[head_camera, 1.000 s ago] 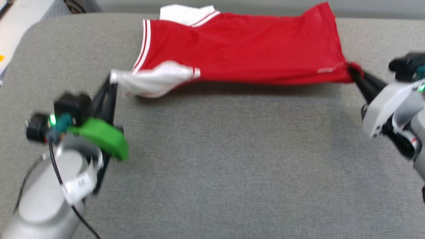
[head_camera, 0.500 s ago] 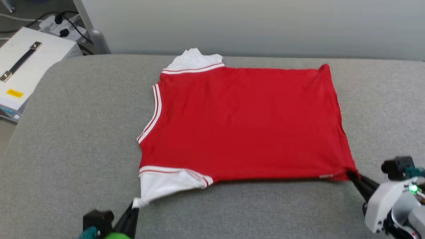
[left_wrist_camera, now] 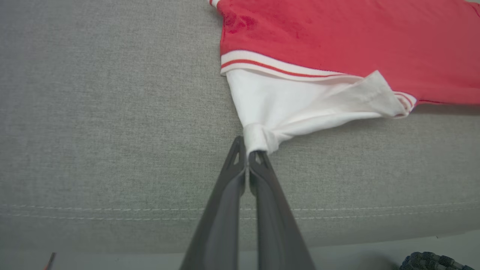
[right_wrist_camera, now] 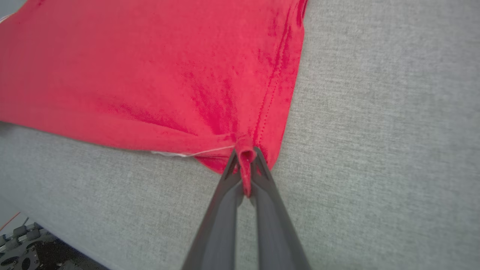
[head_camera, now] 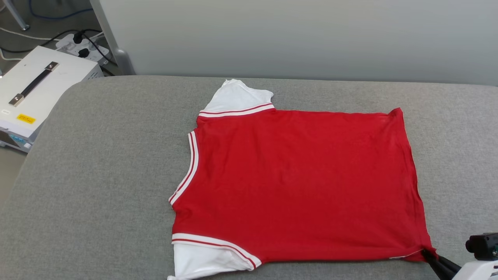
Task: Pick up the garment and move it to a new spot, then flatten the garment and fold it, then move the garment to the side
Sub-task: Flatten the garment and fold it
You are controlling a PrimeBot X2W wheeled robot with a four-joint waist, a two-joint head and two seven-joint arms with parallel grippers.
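1. Grey woven fabric covers the padded surface (head_camera: 109,175), which takes up most of the head view; a stitched seam is seen along its near edge in the left wrist view.
2. A pale, blank wall panel (head_camera: 295,35) is set behind the far edge of the surface; at the far left, off the surface, a white box (head_camera: 39,89) with a black handle is seen, and a power strip (head_camera: 83,46) with plugged cables lies just beyond it.
3. The garment (head_camera: 295,182) is spread flat on the middle-to-right part of the surface; plain red cloth faces up; the striped neckline is turned toward the left and the hem toward the right; the far white sleeve (head_camera: 237,97) is laid at the back and the near white sleeve (head_camera: 202,264) at the front edge.
4. The left gripper (left_wrist_camera: 247,150) is closed fully; the tip of the near white sleeve is pinched between its fingers, and the cloth is drawn into a small bunch there.
5. The right gripper (right_wrist_camera: 245,153) is closed on the near hem corner of the garment; a narrow red fold is clamped between its fingers; in the head view these fingers are seen at the lower right, at that same corner.
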